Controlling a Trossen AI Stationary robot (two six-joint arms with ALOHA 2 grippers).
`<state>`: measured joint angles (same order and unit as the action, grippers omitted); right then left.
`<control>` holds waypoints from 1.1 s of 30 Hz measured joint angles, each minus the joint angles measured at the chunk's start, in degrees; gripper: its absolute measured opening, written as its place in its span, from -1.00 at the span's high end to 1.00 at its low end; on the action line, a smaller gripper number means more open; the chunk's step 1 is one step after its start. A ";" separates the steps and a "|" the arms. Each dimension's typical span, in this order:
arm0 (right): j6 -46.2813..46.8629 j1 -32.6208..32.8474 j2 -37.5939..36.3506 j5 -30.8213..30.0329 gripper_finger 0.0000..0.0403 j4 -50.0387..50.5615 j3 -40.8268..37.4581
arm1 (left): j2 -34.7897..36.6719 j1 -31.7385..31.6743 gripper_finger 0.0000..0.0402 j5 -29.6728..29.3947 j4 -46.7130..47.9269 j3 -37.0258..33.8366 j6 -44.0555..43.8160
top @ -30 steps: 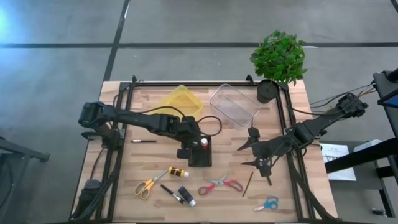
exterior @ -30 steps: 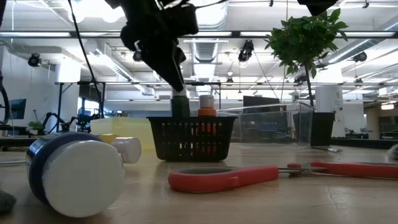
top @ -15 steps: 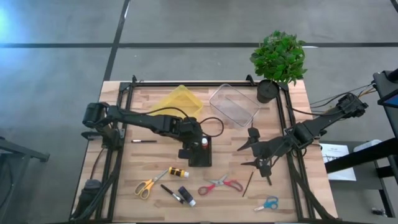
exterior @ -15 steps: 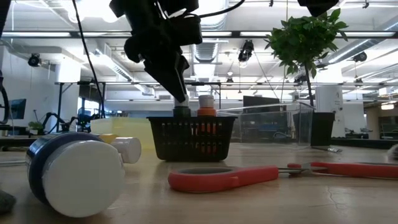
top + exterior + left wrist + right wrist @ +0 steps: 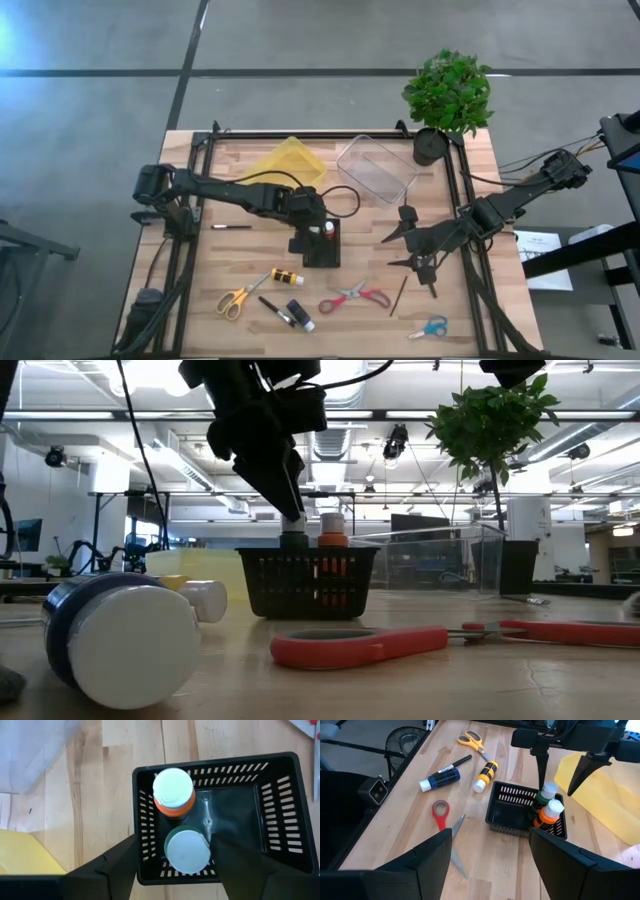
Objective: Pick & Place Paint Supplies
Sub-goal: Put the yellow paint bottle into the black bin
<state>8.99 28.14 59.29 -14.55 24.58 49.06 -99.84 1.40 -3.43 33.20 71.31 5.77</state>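
Observation:
A black slotted basket (image 5: 322, 248) stands mid-table, with an orange bottle (image 5: 173, 790) and a green-topped bottle (image 5: 187, 851) upright inside it. My left gripper (image 5: 174, 837) hangs open at the cap of the green-topped one, a finger on each side, touching nothing. From the right wrist view, my left gripper's fingers (image 5: 540, 767) stand beside the green-topped bottle's cap. My right gripper (image 5: 418, 250) hovers open over the table's right part. On the near table lie yellow scissors (image 5: 234, 298), a yellow-and-black bottle (image 5: 287, 276), a blue white-capped bottle (image 5: 300, 315), red scissors (image 5: 355, 296), blue scissors (image 5: 430, 327) and thin brushes (image 5: 398, 296).
A yellow tray (image 5: 285, 165) and a clear plastic box (image 5: 375, 168) sit at the far side. A potted plant (image 5: 447, 95) stands at the far right corner. One thin brush (image 5: 232, 227) lies left of the basket. Dark frame rails run along both table sides.
The green-topped bottle has gone down from rim height into the basket, beside the orange one. My left gripper followed it down a little, and its fingers now stand on either side of the cap. The right arm kept still.

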 joint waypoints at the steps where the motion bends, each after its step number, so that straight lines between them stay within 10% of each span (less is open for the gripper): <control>1: 0.00 0.00 0.00 0.00 -0.30 0.00 0.00 | 0.21 -0.05 -0.27 0.00 0.00 0.00 0.03; 21: 0.35 0.12 0.00 0.21 -0.30 0.05 -0.11 | 14.43 1.10 -0.28 -3.26 4.07 3.52 1.65; 33: 0.50 0.13 0.00 0.90 -0.30 -0.27 -0.11 | 12.88 19.80 -0.25 -4.85 3.76 3.45 -6.17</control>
<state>9.49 28.27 59.29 -13.65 24.31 48.95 -86.96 21.20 -8.27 36.97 74.76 -0.40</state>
